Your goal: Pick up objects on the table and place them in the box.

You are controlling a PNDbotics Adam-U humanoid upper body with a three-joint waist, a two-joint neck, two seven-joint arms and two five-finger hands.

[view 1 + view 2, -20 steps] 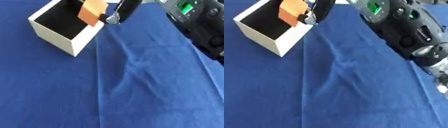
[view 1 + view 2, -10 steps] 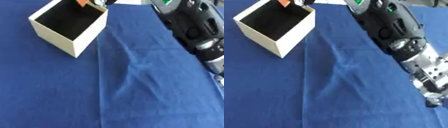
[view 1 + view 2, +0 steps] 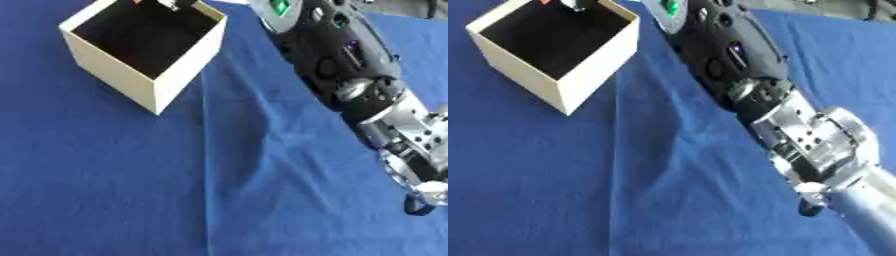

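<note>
Because the task is to drop table objects into the box [image 3: 144,50], the right arm [image 3: 737,75] stretches from the near right diagonally to the far left, so that its hand arrives above the box's far rim. Only a sliver of that right hand [image 3: 175,4] shows at the top edge, a dark fingertip or two, and whether the fingers are pinching or spread cannot be told from what is visible. Just beside it a small orange scrap [image 3: 137,1] peeks in at the frame edge, over the far side of the box; it is probably the object being carried, though whether it is held or already free is not clear. The box sits upright at the far left on the blue cloth [image 3: 131,190], its open top facing up and its dark interior showing nothing inside from this angle, which suits a release from above. The cloth is wrinkled in the middle and carries no other loose item in view. The left hand shows in neither view. The step looks like the carry over the box.
</note>
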